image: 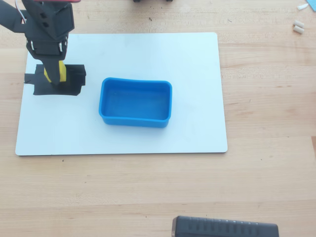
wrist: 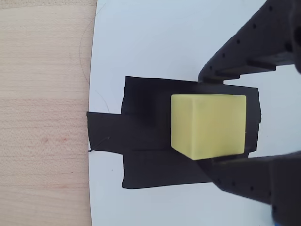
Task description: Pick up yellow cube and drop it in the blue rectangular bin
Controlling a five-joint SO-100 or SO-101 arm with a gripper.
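You see the yellow cube [wrist: 208, 126] upright near the bench's far-left corner | the blue rectangular bin [image: 136, 120], open side up, lies mid-bench, well apart.

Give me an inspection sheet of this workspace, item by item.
Surface: wooden table with a white board and a black tape patch on the board.
Job's things: yellow cube over the tape patch; blue rectangular bin empty, mid-board.
Clutter: small white pieces at the table's top right.
Grippers: gripper fingers flank the cube; contact unclear.
Cables: wires by the arm.
Surroundings: dark object at the bottom edge.
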